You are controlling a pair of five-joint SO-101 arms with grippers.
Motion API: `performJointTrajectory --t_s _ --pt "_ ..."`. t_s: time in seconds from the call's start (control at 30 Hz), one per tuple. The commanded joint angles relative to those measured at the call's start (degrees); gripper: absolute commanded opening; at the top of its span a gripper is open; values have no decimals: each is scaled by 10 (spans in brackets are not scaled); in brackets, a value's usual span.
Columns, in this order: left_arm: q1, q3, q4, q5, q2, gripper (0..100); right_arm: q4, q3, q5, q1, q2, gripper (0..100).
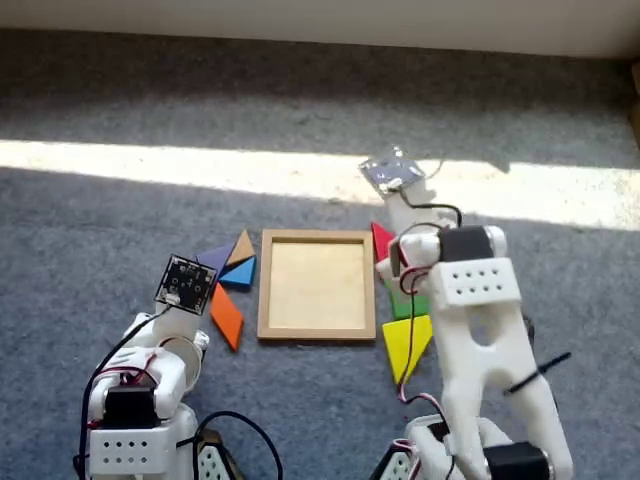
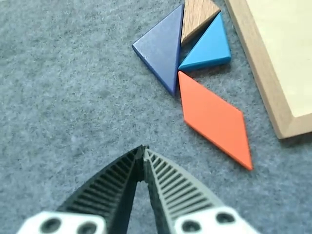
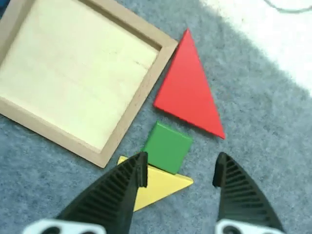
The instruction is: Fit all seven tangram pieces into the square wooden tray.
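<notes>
The square wooden tray (image 1: 317, 336) lies mid-carpet with a bare floor. Off its left side sit a dark blue triangle (image 2: 161, 46), a wood-coloured triangle (image 2: 197, 14), a light blue triangle (image 2: 208, 48) and an orange parallelogram (image 2: 214, 117). My left gripper (image 2: 144, 151) is shut and holds nothing, hovering over carpet a little short of the orange piece. On the tray's right side lie a red triangle (image 3: 187, 90), a green square (image 3: 168, 146) and a yellow triangle (image 3: 156, 187). My right gripper (image 3: 180, 168) is open above the green square's edge.
Grey carpet surrounds everything, with a bright sunlit band (image 1: 200, 165) across the far side. The right arm's white body (image 1: 480, 300) overhangs the green and yellow pieces in the high view. Black and red cables trail near both arm bases.
</notes>
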Motion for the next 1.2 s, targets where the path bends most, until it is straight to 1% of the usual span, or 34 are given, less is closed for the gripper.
performJointTrajectory --t_s 0.0,0.2,0.4,0.57,0.7,0.8,1.17 --pt "-8 -6 -7 -4 -19 5 -44 -52 38 -29 87 253" --pt "-8 -6 -7 -4 -19 5 -75 -137 85 -36 255 253" --pt "-8 -5 -7 -4 -19 5 -71 -235 105 -33 377 253" --pt "-8 -5 -7 -4 -19 5 -70 -253 105 -14 391 253" --pt "-8 -5 -7 -4 -19 5 -37 -259 108 6 391 254" --pt "-8 -5 -7 -4 -19 5 -18 -275 127 7 394 254" --pt "-8 -5 -7 -4 -19 5 -19 -275 130 3 396 254"
